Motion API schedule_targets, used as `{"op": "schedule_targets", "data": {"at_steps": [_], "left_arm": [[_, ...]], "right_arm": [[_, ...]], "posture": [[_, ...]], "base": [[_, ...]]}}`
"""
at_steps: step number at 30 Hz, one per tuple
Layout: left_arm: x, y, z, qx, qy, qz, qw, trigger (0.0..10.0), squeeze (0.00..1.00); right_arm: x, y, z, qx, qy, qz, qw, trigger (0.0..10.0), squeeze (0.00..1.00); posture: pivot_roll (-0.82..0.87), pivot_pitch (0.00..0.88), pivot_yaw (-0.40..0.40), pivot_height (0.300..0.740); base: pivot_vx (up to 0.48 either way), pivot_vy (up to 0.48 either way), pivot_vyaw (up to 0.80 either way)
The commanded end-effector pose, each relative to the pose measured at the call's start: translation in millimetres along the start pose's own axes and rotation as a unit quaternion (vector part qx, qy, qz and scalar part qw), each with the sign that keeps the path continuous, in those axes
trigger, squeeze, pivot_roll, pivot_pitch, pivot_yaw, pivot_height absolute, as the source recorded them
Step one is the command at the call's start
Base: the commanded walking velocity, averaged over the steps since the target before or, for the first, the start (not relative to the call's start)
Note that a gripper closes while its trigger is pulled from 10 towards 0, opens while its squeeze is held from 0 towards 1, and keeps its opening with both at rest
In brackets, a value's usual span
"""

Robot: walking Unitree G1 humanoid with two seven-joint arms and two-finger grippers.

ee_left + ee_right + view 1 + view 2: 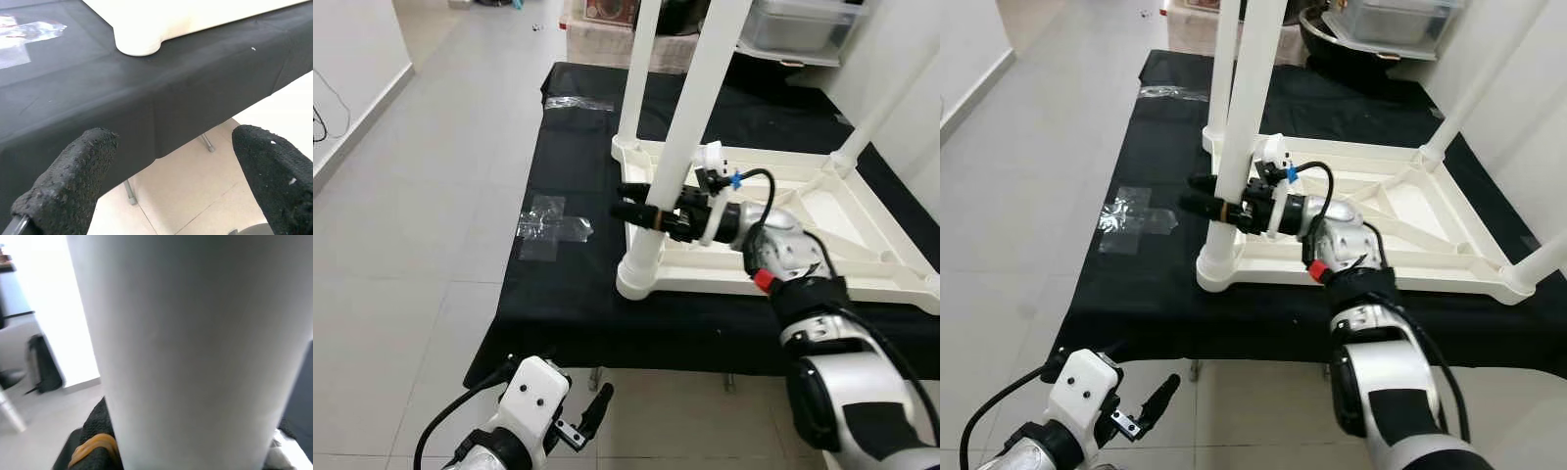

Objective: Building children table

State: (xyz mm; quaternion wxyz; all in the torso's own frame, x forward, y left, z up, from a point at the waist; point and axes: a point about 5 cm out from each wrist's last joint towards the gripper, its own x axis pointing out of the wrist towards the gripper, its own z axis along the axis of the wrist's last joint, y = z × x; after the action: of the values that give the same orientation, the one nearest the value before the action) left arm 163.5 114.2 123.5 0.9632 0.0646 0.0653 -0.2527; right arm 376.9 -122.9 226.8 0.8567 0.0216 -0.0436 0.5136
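On the black cloth [558, 284]: upturned white table [862, 225], legs' tops cut off.
Right gripper [641, 211]: fingers pinching near leg [680, 147].
Left gripper [171, 181]: fingers spread, below the cloth's edge.

your right gripper [641, 208] is clamped shut, arm stretched forward; your left gripper [171, 181] hangs low, fingers spread.

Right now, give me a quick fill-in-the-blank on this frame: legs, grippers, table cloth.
1. The right gripper is closed around a white table ____.
2. The upturned white tabletop lies on a ____ cloth.
3. The left gripper hangs low, in front of the table edge, with its fingers ____.
4. Clear ____ is stuck on the cloth to the robot's left of the tabletop.

Missing words: leg; black; open; tape
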Motion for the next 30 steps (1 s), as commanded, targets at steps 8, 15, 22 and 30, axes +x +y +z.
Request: {"op": "schedule_targets", "data": {"at_steps": [8, 15, 22, 30], "left_arm": [[0.9, 0.1, -4.0, -0.002, 0.004, -0.009, 1.0, 10.0, 0.0], [1.5, -0.1, -3.8, 0.002, 0.005, -0.01, 1.0, 10.0, 0.0], [0.8, 0.1, -3.2, 0.003, 0.005, -0.009, 1.0, 10.0, 0.0], [1.7, -0.3, -3.3, -0.001, 0.004, -0.013, 1.0, 10.0, 0.0]], "right_arm": [[-50.4, -22.6, -14.3, -0.006, -0.006, -0.48, 0.877, 0.0, 0.0], [-33.3, 13.7, -22.1, 0.046, -0.015, -0.637, 0.769, 0.0, 0.0], [-7.3, 26.7, -19.4, 0.061, -0.036, -0.592, 0.803, 10.0, 0.0], [-9.0, 22.6, -6.6, 0.061, -0.082, -0.458, 0.883, 10.0, 0.0]], "posture": [[0.12, 0.096, -0.124, 0.74], [0.14, 0.109, -0.127, 0.74], [0.14, 0.117, -0.13, 0.74], [0.13, 0.12, -0.127, 0.74]], "base": [[0.0, 0.0, 0.0], [0.0, 0.0, 0.0], [0.0, 0.0, 0.0], [0.0, 0.0, 0.0]]}}
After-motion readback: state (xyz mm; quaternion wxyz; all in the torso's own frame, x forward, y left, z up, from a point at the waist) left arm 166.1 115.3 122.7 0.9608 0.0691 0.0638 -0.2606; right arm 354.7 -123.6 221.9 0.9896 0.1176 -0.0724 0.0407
